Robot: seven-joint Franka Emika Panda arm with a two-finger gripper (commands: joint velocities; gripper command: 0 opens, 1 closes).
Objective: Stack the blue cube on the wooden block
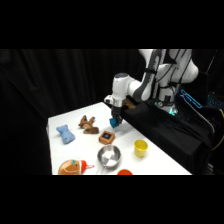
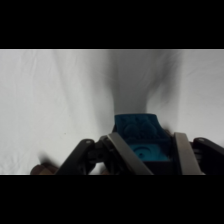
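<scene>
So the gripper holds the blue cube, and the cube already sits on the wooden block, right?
Not quite. The gripper does hold the blue cube, but the cube is not on the wooden block yet: the side view shows it up beside the block, apart from it.

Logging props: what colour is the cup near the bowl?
Yellow cup; side view shows it best.

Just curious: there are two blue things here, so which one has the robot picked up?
The small blue cube, held in the gripper. The larger pale blue bone-shaped toy lies untouched near the table's far left edge.
</scene>
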